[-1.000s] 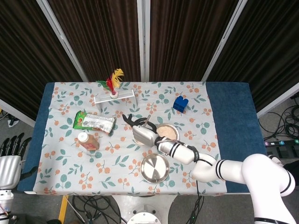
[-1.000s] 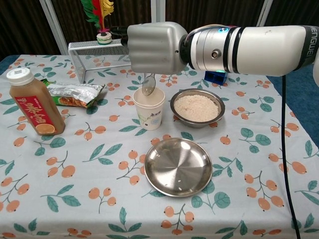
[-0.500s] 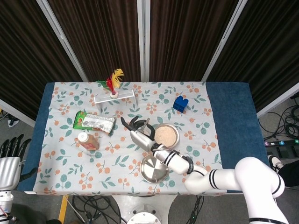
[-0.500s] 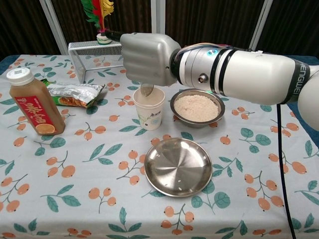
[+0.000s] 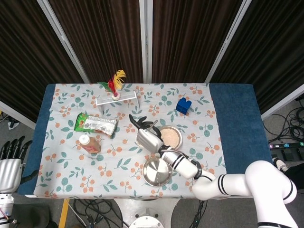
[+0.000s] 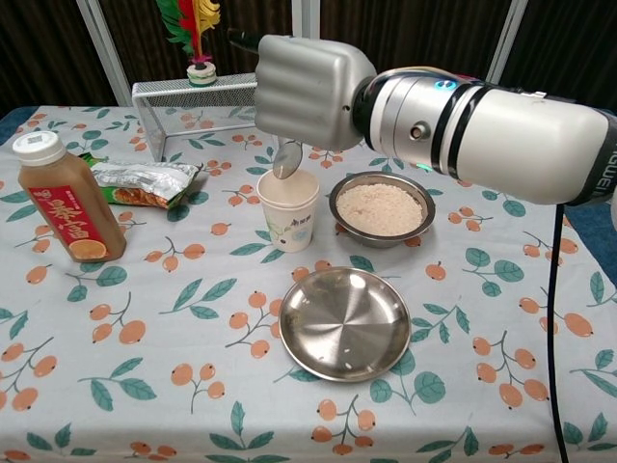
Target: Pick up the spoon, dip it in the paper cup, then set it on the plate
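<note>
1. Since half a second ago my right hand [image 6: 307, 92] has come up a bit, so the spoon [image 6: 286, 160] bowl, which was down at the rim of the paper cup [image 6: 289, 209], now hangs just above the cup's mouth.
2. My right hand is closed around the spoon handle, so the handle is mostly hidden inside my grip. In the chest view only the bowl end sticks out below it, pointing down at the cup.
3. The paper cup sits directly under my right hand, upright on the bench [image 6: 145, 328].
4. The plate [image 6: 345, 322] is below my hand and nearer the robot's body than the cup, a shiny metal one with nothing on it.
5. Just beside the cup, under my wrist, there's a metal bowl [image 6: 379, 208] of something pale and grainy.
6. Off to the left of my right hand are a brown bottle [image 6: 59, 198] with a white cap, standing upright, and a snack packet [image 6: 143, 180] lying flat.
7. Behind my hand is a small wire rack [image 6: 183, 106] with a feather shuttlecock [image 6: 197, 29] on top.
8. My left hand [image 5: 10, 165] is off the bench at the left edge of the head view, fingers spread, holding nothing.
</note>
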Available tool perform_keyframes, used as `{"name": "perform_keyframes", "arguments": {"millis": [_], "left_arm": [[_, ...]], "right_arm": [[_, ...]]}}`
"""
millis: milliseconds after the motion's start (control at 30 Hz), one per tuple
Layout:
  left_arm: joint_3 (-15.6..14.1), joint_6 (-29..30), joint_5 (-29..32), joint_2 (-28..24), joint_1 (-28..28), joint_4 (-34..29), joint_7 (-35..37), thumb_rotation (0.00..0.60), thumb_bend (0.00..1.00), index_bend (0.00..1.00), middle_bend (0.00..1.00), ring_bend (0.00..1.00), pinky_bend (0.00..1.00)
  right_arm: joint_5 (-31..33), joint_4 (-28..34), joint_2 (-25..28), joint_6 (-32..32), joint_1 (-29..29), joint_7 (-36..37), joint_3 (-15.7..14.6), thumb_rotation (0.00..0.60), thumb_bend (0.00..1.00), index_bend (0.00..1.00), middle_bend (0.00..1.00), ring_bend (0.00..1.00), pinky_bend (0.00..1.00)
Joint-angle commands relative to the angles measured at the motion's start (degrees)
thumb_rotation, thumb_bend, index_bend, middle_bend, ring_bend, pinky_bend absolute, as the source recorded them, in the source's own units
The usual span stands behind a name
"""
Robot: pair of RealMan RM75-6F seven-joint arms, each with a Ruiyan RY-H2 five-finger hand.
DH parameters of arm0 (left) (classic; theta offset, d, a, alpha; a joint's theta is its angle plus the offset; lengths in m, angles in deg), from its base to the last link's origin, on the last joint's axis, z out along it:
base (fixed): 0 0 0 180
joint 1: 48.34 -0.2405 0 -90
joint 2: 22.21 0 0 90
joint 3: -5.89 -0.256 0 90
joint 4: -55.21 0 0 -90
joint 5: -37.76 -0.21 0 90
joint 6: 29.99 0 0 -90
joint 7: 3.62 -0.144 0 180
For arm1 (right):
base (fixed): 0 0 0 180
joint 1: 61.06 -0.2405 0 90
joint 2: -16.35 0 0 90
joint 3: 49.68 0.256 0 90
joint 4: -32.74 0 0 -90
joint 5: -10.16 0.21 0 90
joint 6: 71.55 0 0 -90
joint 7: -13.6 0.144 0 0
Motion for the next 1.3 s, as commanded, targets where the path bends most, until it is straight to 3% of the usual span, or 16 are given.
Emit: {"name": "perform_keyframes", "arguments": {"millis": [33, 367, 633, 900, 1300], "left_arm": [[-0.05, -0.03, -0.03, -0.03, -0.02, 0.01, -0.10, 0.600, 0.03, 0.19, 0.14, 0.07, 0.07], [0.03, -0.29, -0.40, -0.30, 0.33, -0.63, -0.79, 0.600, 0.03, 0.19, 0.14, 0.07, 0.07], [0.15, -0.67, -0.43, -0.52, 0.72, -1.74, -1.95, 0.600, 0.03, 0.19, 0.14, 0.07, 0.07], [0.19, -0.88, -0.42, -0.62, 0.95, -2.87, -2.77, 0.600, 0.03, 0.19, 0.14, 0.07, 0.07], [-0.24, -0.25, -0.63, -0.34, 0.34, -2.06, -1.56, 0.600, 0.03, 0.19, 0.14, 0.07, 0.07]], "right_arm": [[-4.99, -0.46, 2.14, -3.05, 3.61, 13.32, 0.65, 0.600, 0.33, 0.73, 0.67, 0.35, 0.00], [-7.56, 4.32, 6.64, -6.72, 11.58, 32.48, -0.35, 0.600, 0.33, 0.71, 0.66, 0.35, 0.00], [-8.49, 12.34, 10.06, -5.81, 17.98, 46.85, -3.73, 0.600, 0.33, 0.70, 0.66, 0.33, 0.00], [-14.63, 11.71, 7.41, -5.28, 21.48, 50.82, -7.39, 0.600, 0.33, 0.68, 0.63, 0.29, 0.00], [-13.47, 6.75, 1.25, -2.07, 23.52, 49.34, -5.85, 0.600, 0.32, 0.61, 0.58, 0.25, 0.00]]}}
